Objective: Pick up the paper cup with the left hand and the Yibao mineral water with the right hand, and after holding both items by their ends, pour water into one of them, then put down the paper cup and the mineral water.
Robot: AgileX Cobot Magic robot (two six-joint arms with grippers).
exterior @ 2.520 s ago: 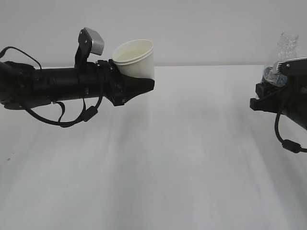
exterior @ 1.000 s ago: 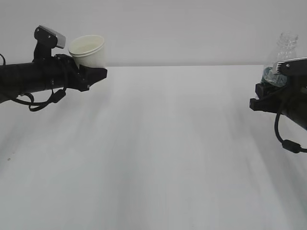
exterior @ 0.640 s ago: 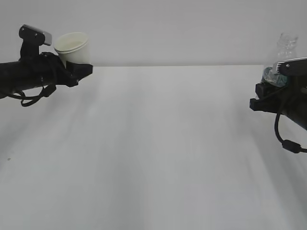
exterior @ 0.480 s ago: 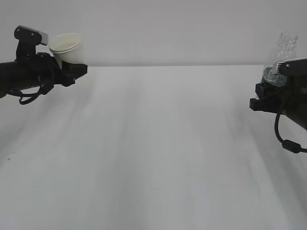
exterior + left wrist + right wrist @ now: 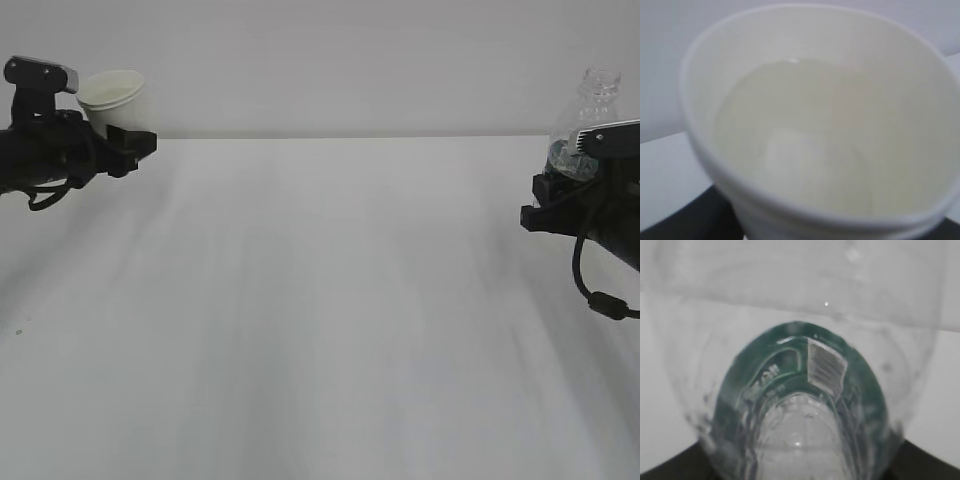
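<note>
My left gripper [image 5: 125,147] is shut on the white paper cup [image 5: 113,98] at the far left, held upright above the table. In the left wrist view the cup [image 5: 815,125] fills the frame, and its cream inside holds clear water. My right gripper [image 5: 548,200] is shut on the lower part of the clear Yibao mineral water bottle [image 5: 590,108] at the far right, upright with its open neck on top. In the right wrist view the bottle [image 5: 800,405] fills the frame, its green label band showing through the plastic.
The white table [image 5: 330,320] stretches between the two arms. A pale wall stands behind it. A looping black cable [image 5: 598,295] hangs under the right arm.
My left arm has drawn back to the left and a little down with the cup in it. The right arm and the bottle have stayed still.
</note>
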